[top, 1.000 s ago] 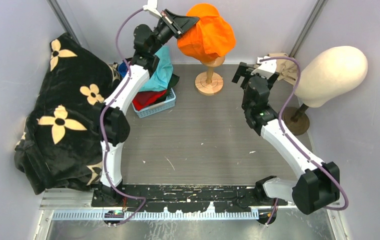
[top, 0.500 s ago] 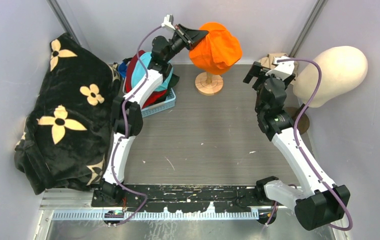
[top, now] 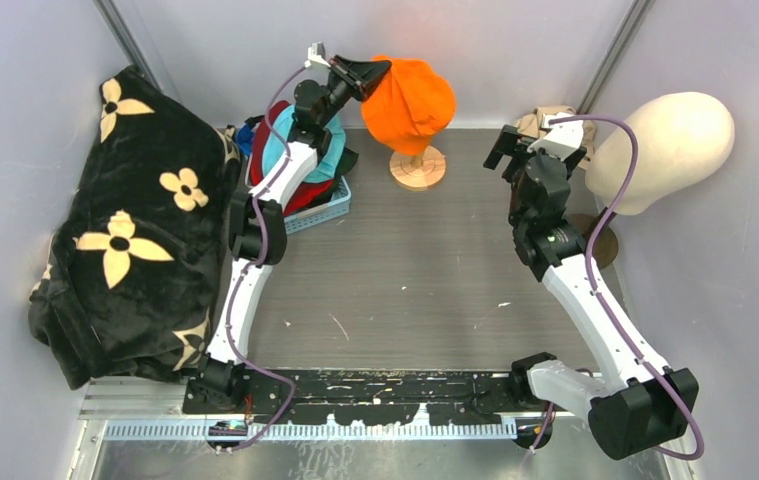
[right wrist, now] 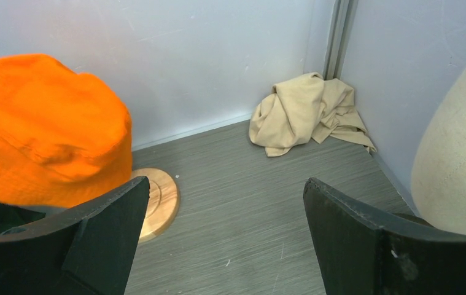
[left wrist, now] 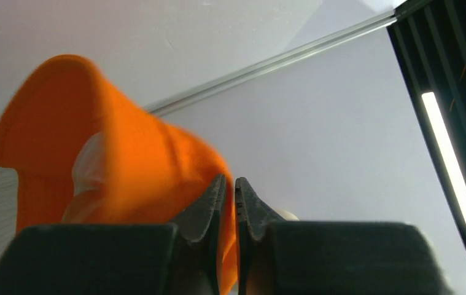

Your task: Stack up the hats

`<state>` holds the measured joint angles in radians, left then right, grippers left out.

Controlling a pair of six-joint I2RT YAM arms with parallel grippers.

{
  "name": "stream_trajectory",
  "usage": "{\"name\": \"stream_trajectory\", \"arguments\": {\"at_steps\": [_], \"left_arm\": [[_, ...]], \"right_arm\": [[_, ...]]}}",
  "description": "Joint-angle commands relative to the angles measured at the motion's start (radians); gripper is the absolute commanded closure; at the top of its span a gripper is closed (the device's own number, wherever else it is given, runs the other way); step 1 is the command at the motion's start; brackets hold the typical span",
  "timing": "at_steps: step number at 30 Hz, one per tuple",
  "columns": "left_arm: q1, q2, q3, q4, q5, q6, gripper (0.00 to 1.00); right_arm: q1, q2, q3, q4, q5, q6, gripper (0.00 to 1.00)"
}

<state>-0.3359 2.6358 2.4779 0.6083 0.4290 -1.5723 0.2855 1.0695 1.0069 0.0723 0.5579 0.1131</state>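
Upper centre, left gripper (top: 377, 70) pinches the orange hat (top: 413, 98) by its brim — soft, light, likely floppy — while right gripper (right wrist: 225, 185) gapes wide.

One orange bucket hat (top: 410, 100), one teal hat (top: 277, 152), one red hat (top: 303, 196), one blue basket (top: 320, 212), one wooden stand (top: 417, 165), one cream head form (top: 670, 145), one beige rag (right wrist: 304, 114).

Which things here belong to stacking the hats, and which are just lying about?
Job: orange bucket hat; teal hat and red hat in the blue basket.
Lying about: beige rag, cream head form, black floral blanket.
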Motion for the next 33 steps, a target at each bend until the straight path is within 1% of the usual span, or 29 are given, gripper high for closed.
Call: {"name": "stream_trajectory", "arguments": {"at_steps": [1, 3, 5, 6, 13, 15, 17, 19, 20, 22, 23, 25, 26, 29, 33], "left_arm": [[0.012, -0.003, 0.062, 0.033, -0.02, -0.019, 0.75], [0.018, -0.01, 0.046, 0.021, -0.014, -0.019, 0.55], [0.026, -0.035, 0.006, 0.016, -0.009, -0.008, 0.43], [0.033, -0.052, -0.017, 0.015, -0.005, 0.002, 0.41], [0.067, -0.244, -0.186, 0.013, 0.017, 0.085, 0.4], [0.071, -0.32, -0.253, -0.008, 0.027, 0.128, 0.41], [0.072, -0.412, -0.338, -0.059, 0.03, 0.206, 0.41], [0.072, -0.513, -0.421, -0.157, 0.025, 0.308, 0.42], [0.072, -0.567, -0.454, -0.232, 0.017, 0.373, 0.42], [0.069, -0.663, -0.476, -0.457, -0.019, 0.531, 0.42], [0.065, -0.705, -0.47, -0.638, -0.057, 0.618, 0.43], [0.052, -0.775, -0.452, -0.876, -0.17, 0.823, 0.42], [0.041, -0.803, -0.449, -0.969, -0.234, 0.887, 0.43], [0.015, -0.855, -0.451, -1.153, -0.369, 1.031, 0.43], [-0.048, -0.854, -0.455, -1.29, -0.557, 1.162, 0.46]], "right_arm": [[-0.005, 0.007, 0.026, 0.01, -0.004, -0.012, 0.0], [-0.007, 0.01, 0.027, 0.009, -0.008, -0.012, 0.0], [-0.008, 0.016, 0.027, 0.007, -0.012, -0.011, 0.0], [-0.007, 0.017, 0.027, 0.006, -0.013, -0.008, 0.0], [-0.007, 0.025, 0.029, 0.007, -0.04, 0.008, 0.0], [-0.007, 0.029, 0.029, 0.007, -0.06, 0.019, 0.0], [-0.007, 0.034, 0.029, 0.006, -0.09, 0.027, 0.0], [-0.006, 0.043, 0.032, 0.003, -0.128, 0.035, 0.0], [-0.006, 0.047, 0.035, 0.0, -0.147, 0.038, 0.0], [-0.008, 0.057, 0.039, -0.011, -0.189, 0.044, 0.0], [-0.007, 0.06, 0.042, -0.018, -0.207, 0.048, 0.0], [-0.007, 0.064, 0.042, -0.028, -0.235, 0.055, 0.0], [-0.007, 0.064, 0.041, -0.031, -0.249, 0.059, 0.0], [-0.006, 0.065, 0.043, -0.031, -0.281, 0.066, 0.0], [-0.005, 0.074, 0.052, -0.038, -0.305, 0.075, 0.0]]}}
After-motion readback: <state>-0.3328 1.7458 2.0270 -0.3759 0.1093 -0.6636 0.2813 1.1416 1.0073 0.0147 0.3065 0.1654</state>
